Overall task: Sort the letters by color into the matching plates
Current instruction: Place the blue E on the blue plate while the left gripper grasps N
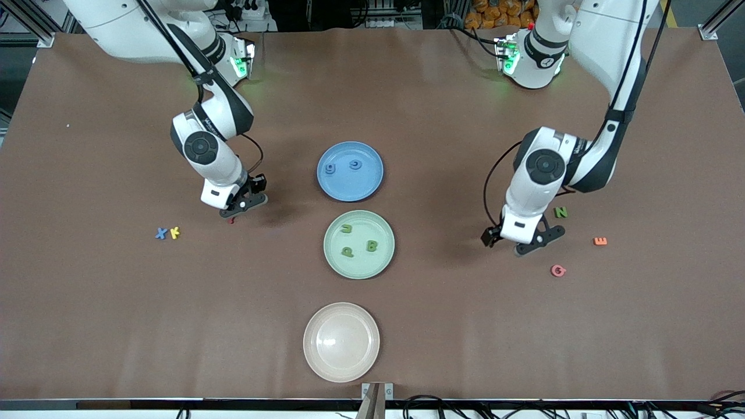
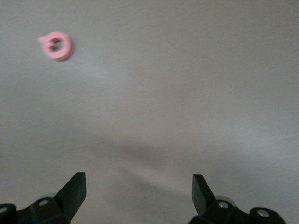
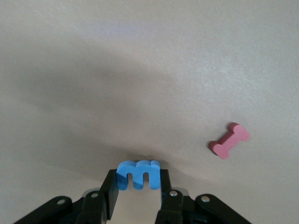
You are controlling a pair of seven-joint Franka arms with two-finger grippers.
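Brown bench (image 1: 116, 320): right hand (image 3: 138, 186) pinches a blue letter (image 3: 138, 174) by its edges and may drop it; left hand (image 2: 139, 186) moves, released.

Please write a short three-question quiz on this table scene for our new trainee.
1. How many letters lie in the green plate?
2. True or false: the left gripper is shut on the pink letter.
3. The right gripper holds: A) blue letter B) red letter C) nothing.

Key: 1) three; 2) false, it is open over bare table; 3) A.
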